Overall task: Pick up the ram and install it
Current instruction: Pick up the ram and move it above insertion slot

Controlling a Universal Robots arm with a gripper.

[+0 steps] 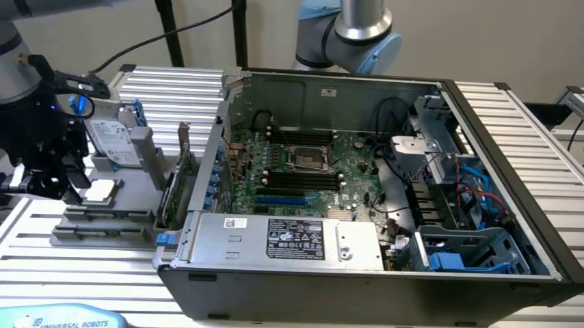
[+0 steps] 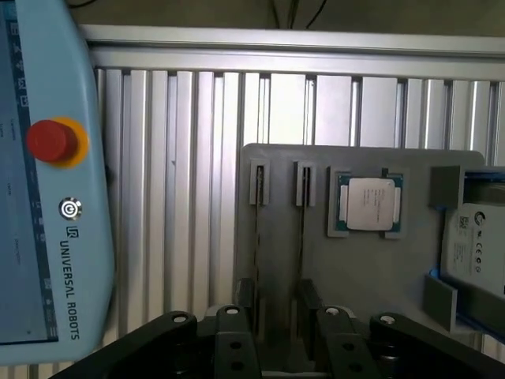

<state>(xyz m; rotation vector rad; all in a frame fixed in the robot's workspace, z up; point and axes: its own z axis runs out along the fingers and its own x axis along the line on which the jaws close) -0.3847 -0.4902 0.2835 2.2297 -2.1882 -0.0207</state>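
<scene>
The ram (image 2: pixel 258 237) shows edge-on as a thin dark strip standing in a slot of the grey fixture (image 2: pixel 363 276). A second like strip (image 2: pixel 301 237) runs parallel beside it. My gripper (image 2: pixel 278 304) hovers above these two slots, open, its black fingers (image 2: pixel 246 294) apart with nothing between them. In the exterior view the gripper (image 1: pixel 50 181) hangs over the fixture (image 1: pixel 128 205) at the exterior view's left, outside the open computer case (image 1: pixel 365 273). The motherboard's black memory slots (image 1: pixel 301 181) lie inside the case.
A square silver processor (image 2: pixel 369 204) and a hard drive (image 2: pixel 477 237) rest on the fixture. A light blue teach pendant (image 2: pixel 47 237) with a red button lies beside it. An upright card (image 1: pixel 185 171) stands between the fixture and the case wall. A second arm's base (image 1: pixel 351 34) stands behind the case.
</scene>
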